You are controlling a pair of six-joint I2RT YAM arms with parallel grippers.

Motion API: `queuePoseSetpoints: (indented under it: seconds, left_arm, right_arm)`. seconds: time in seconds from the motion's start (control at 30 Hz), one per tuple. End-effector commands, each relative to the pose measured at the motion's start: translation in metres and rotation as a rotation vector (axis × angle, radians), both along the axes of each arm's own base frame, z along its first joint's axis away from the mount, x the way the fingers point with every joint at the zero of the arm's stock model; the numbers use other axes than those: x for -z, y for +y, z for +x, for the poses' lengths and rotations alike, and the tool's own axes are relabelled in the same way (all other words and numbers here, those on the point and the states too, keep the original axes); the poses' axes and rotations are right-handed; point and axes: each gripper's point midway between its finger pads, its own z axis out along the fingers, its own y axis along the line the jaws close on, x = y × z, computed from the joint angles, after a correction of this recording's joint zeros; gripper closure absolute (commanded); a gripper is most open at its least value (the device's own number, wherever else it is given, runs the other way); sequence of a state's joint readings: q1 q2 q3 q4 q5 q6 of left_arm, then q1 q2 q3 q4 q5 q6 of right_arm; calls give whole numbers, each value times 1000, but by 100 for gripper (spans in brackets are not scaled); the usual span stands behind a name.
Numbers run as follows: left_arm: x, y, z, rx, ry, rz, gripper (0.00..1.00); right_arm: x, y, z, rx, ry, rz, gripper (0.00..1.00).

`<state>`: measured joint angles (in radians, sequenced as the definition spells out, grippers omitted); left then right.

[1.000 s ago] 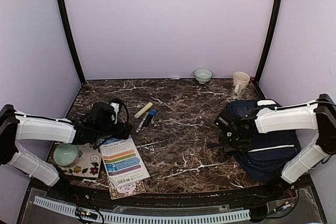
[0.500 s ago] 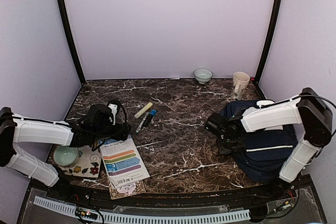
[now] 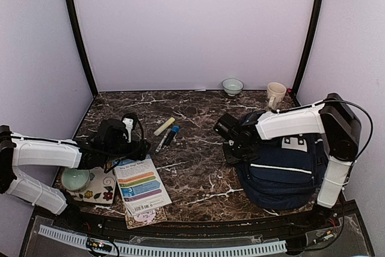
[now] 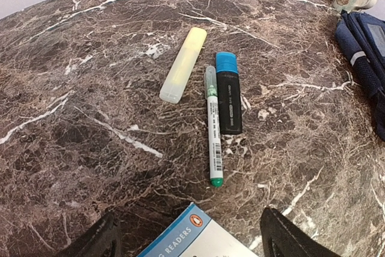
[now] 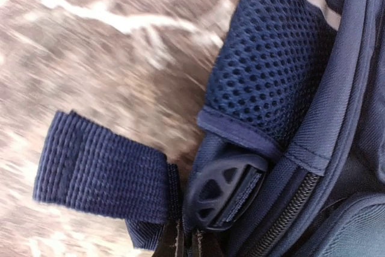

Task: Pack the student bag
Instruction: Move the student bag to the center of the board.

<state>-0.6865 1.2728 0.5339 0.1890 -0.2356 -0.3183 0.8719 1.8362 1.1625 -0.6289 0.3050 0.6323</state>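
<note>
Your right hand (image 5: 185,244) is clenched on the strap (image 5: 102,167) by the buckle (image 5: 225,194); drag low and slow so the bag (image 3: 283,170), lying on the desk's (image 3: 198,173) right side, slides without snagging. Your left hand (image 4: 191,240) hangs released near the pens (image 4: 212,127)

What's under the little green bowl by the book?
The green bowl sits on a flat white mat with flowers on it. The part of the mat right beneath the bowl is hidden.
</note>
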Motion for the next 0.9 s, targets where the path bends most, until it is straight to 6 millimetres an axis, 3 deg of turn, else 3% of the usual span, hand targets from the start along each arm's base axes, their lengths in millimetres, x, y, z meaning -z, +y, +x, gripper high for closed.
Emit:
queuePoseSetpoints:
  seconds: [0.0, 0.07, 0.17, 0.27, 0.4, 0.57, 0.87]
  left_arm:
    - [-5, 0, -1, 2, -18, -22, 18]
    - [-3, -1, -2, 5, -12, -18, 19]
    - [-3, 0, -2, 6, -11, -18, 19]
    - [-5, -1, -4, 15, -20, -26, 19]
    - [-3, -4, -4, 30, -23, -39, 19]
    - [-1, -4, -3, 29, -21, -32, 19]
    - [-1, -5, -3, 28, -23, -39, 20]
  right_arm:
    - [-33, 54, 28, -74, -105, 149, 98]
    - [-34, 58, 30, -99, -100, 140, 85]
    - [-28, 50, 21, -118, -65, 111, 51]
    - [-30, 37, 6, -146, -38, 96, 34]
    - [-49, 11, -21, -170, -25, 99, 7]
    - [-54, -10, -62, -199, 35, 95, 1]
    - [-14, -26, -123, -275, 170, -100, 7]
